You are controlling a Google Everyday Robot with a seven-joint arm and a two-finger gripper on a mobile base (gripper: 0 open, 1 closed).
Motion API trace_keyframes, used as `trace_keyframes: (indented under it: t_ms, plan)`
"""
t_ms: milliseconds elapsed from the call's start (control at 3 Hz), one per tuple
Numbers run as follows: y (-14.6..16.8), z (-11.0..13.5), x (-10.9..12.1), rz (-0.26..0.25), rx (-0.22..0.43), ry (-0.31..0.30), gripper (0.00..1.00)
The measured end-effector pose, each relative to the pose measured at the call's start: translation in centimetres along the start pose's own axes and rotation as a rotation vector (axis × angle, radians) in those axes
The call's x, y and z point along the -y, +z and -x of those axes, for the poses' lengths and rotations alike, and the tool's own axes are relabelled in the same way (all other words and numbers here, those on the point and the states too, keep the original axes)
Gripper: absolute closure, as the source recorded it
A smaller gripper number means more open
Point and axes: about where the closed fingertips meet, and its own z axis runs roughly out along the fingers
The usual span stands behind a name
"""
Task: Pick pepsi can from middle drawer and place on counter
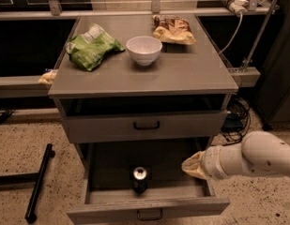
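Observation:
The pepsi can stands upright in the open middle drawer, near its front and a little left of centre; its silver top shows. The counter is the grey cabinet top above. My gripper comes in from the right on a white arm, over the drawer's right side, to the right of the can and apart from it. It holds nothing that I can see.
On the counter lie a green snack bag, a white bowl and a brown snack bag. The upper handled drawer front is closed. A black stand leg lies on the floor at left. Cables hang at right.

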Motion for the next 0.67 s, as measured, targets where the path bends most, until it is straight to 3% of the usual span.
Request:
trace_keyframes:
  t_ms: [333, 667]
  plan:
    - [4.7, -1.3, 0.5, 0.023, 0.070, -0.028, 1.00]
    - [10.6, -2.6, 0.3, 0.088, 0.144, -0.011, 1.00]
